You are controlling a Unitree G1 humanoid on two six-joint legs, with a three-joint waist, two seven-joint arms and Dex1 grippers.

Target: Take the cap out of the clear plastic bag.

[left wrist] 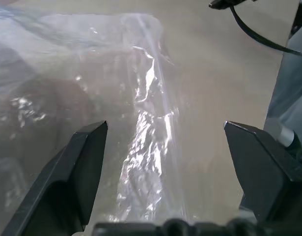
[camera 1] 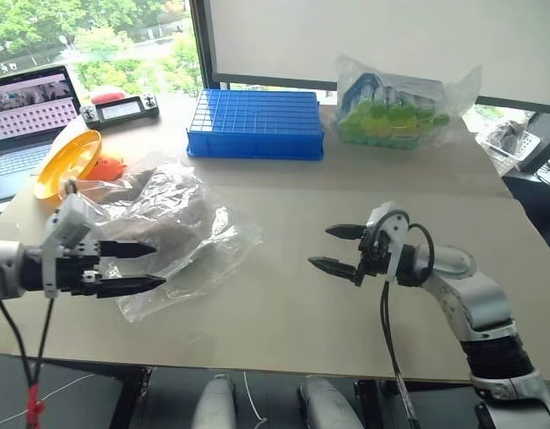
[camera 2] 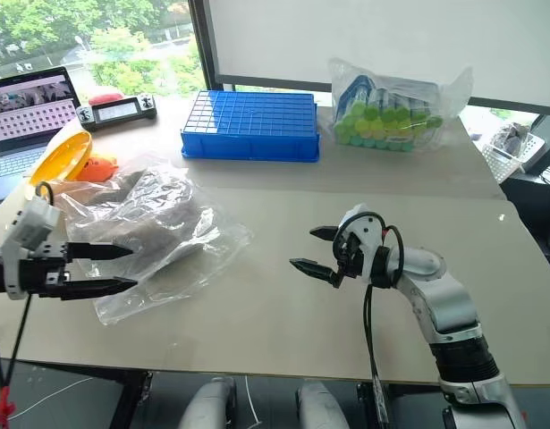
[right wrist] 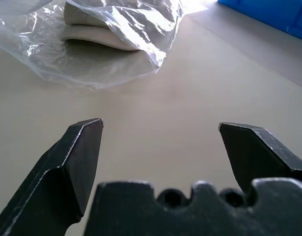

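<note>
The clear plastic bag [camera 1: 181, 237] lies crumpled on the left half of the tan table. The beige cap [camera 1: 178, 217] shows through the film as a dull mass inside it. My left gripper [camera 1: 158, 265] hovers at the bag's near left edge, pointing right over the film, fingers open and nothing held. The left wrist view shows the bag's film [left wrist: 146, 123] spread below the wide-apart fingers [left wrist: 72, 177]. My right gripper [camera 1: 319, 247] stands open over bare table to the right of the bag, pointing left at it. Its wrist view shows the cap [right wrist: 94, 34] under the film.
A blue gridded crate [camera 1: 257, 123] sits at the back centre. Beside it is a clear bag of green-topped items [camera 1: 391, 107]. A yellow-orange plate [camera 1: 67, 163] and an orange object [camera 1: 109, 167] lie behind the bag on the left. A laptop [camera 1: 29, 107] and a handheld controller [camera 1: 121, 109] are at the far left.
</note>
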